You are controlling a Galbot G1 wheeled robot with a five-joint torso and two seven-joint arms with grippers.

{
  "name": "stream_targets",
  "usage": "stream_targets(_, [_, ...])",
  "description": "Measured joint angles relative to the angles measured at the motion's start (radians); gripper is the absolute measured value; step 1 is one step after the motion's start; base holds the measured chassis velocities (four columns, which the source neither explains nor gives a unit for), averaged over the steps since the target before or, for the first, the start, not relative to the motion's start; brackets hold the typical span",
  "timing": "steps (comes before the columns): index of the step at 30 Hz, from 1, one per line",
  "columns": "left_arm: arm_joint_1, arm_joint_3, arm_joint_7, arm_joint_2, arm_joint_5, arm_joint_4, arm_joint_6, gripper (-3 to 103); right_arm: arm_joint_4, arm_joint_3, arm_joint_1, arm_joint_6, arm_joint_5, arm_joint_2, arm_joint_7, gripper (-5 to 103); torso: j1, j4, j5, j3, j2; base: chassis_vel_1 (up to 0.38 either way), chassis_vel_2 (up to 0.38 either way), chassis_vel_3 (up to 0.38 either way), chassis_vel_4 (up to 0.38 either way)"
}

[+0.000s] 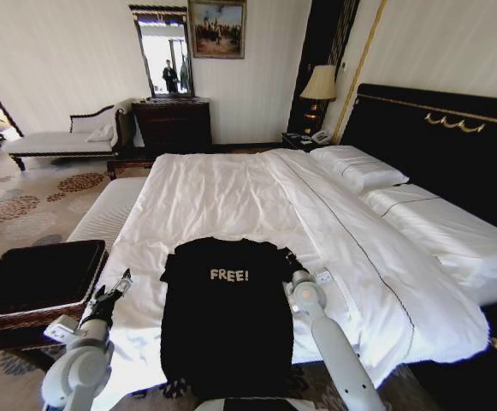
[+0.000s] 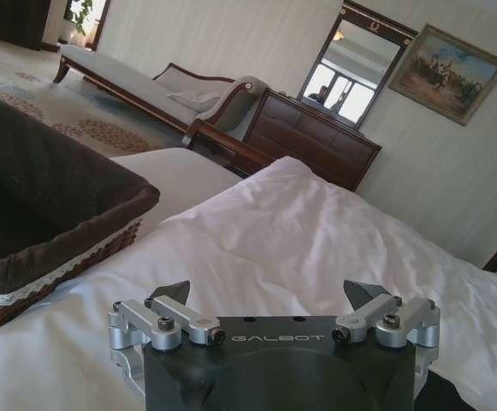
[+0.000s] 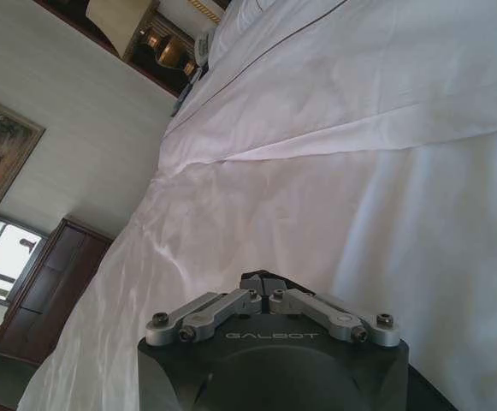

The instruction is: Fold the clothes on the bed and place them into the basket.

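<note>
At the far left of the head view the shallow rectangular brown woven basket with black fabric lining (image 1: 34, 278) stands beside the bed, close to its near left corner. In the left wrist view the same basket (image 2: 51, 227) shows its woven wall and a white lace edge, and it is just next to the white sheet.

A little to the right is the left claw (image 1: 121, 283). It hovers over the left edge of the white sheet, between the basket and the shirt, and it does not touch the shirt. In the left wrist view the left claw (image 2: 269, 295) has its two dark fingertips spread wide apart, with only white sheet between them.

In the middle, the black short-sleeved T-shirt with small white "FREE!" lettering (image 1: 227, 317) lies flat on the near part of the large double bed with white sheets and a tall black headboard (image 1: 231, 197). Its collar points to the far side of the bed and its lower hem reaches the near edge of the bed.

To the right, the right claw (image 1: 292, 258) is at the right shoulder of the T-shirt, near the sleeve. In the right wrist view the right claw (image 3: 267, 281) has its fingertips pressed together. I cannot tell if any cloth is caught between them.
</note>
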Motion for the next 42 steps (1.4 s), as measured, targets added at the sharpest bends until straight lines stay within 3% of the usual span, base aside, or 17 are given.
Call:
stream_targets(9, [0.000,0.007,0.000,-0.001,0.006,0.000,-0.001,100,-0.001,0.050,-0.022,0.014,0.001,-0.001,-0.012,0,0.000,0.0000,0.0001,0.000,0.000,0.000,0.000,0.000,0.000])
stream_targets(33, [-0.003,0.014,0.005,-0.012,0.006,0.029,-0.010,100,-0.048,0.058,-0.053,0.027,-0.048,0.007,-0.013,-2,0.000,0.0001,-0.0001,0.000,0.000,0.000,0.000,0.000,0.000])
stream_targets(39, [-0.008,0.017,0.006,-0.009,0.005,0.041,-0.012,100,-0.047,0.058,-0.066,0.036,-0.106,0.013,-0.022,25,0.000,0.0001,0.0000,0.000,0.000,0.000,0.000,0.000,0.000])
stream_targets(42, [-0.009,0.017,0.006,-0.009,0.004,0.048,-0.014,100,-0.026,0.058,-0.088,0.045,-0.156,0.015,-0.025,30,0.000,0.0000,0.0000,0.000,0.000,0.000,0.000,0.000,0.000])
